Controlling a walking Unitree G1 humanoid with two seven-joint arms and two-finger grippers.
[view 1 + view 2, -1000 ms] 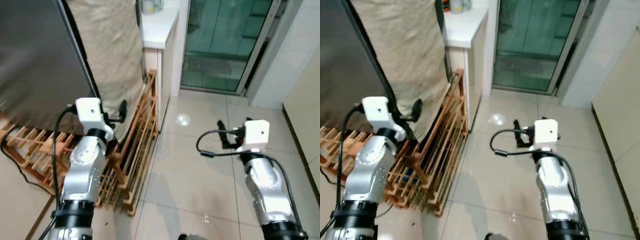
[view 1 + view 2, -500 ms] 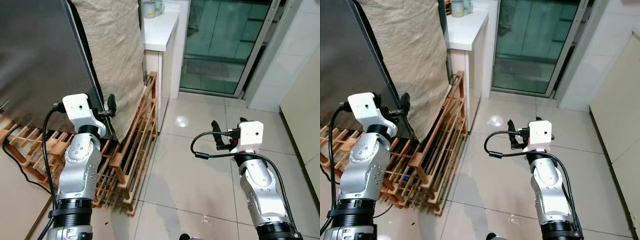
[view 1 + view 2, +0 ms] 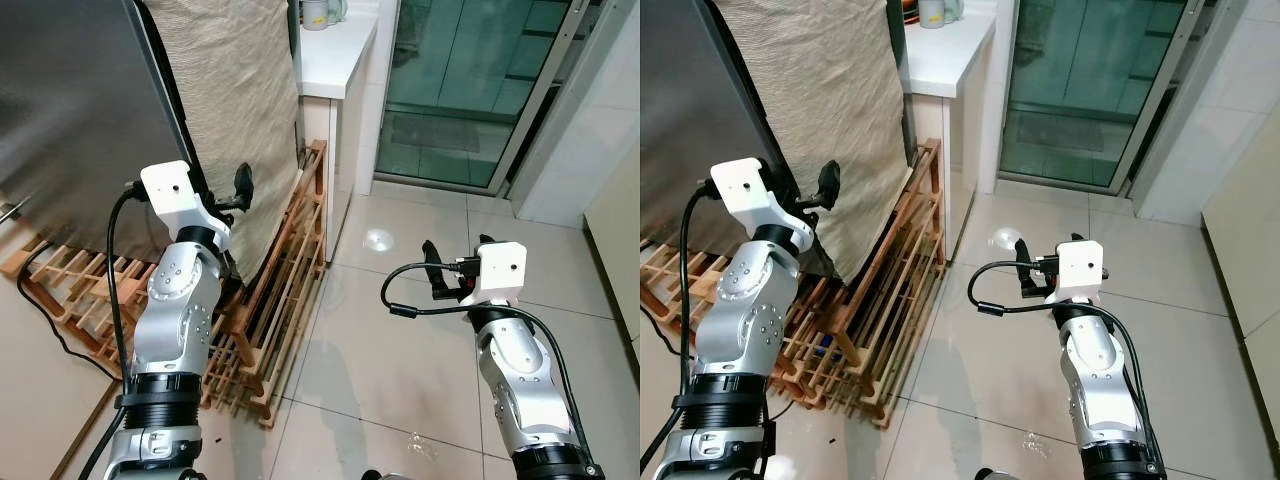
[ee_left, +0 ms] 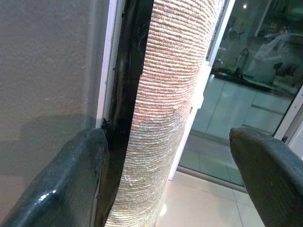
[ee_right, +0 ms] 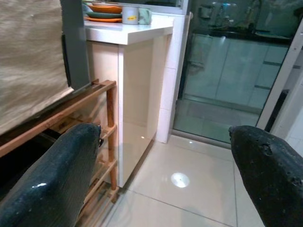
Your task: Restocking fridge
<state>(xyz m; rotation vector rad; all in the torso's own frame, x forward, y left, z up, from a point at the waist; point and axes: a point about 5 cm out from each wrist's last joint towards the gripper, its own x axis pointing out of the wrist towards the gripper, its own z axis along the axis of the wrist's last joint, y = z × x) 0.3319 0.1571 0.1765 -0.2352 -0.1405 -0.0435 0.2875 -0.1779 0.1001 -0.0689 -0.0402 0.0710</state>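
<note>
Steel-grey fridge (image 3: 70, 100) stands on a wooden pallet rack (image 3: 270, 300), one beige cloth (image 3: 235, 90) draped down its side. Left gripper (image 4: 165, 165), spread wide and empty, sits at the fridge's dark door edge; right gripper (image 5: 165, 165), equally spread and empty, hovers above the tiled floor (image 3: 400, 330). Two cups (image 5: 137, 15) stand on the white bench (image 3: 335, 65).

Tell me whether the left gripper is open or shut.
Open. In the left wrist view the left gripper has its two black fingers spread wide apart, nothing between them, with the fridge edge and woven cloth ahead.
</note>
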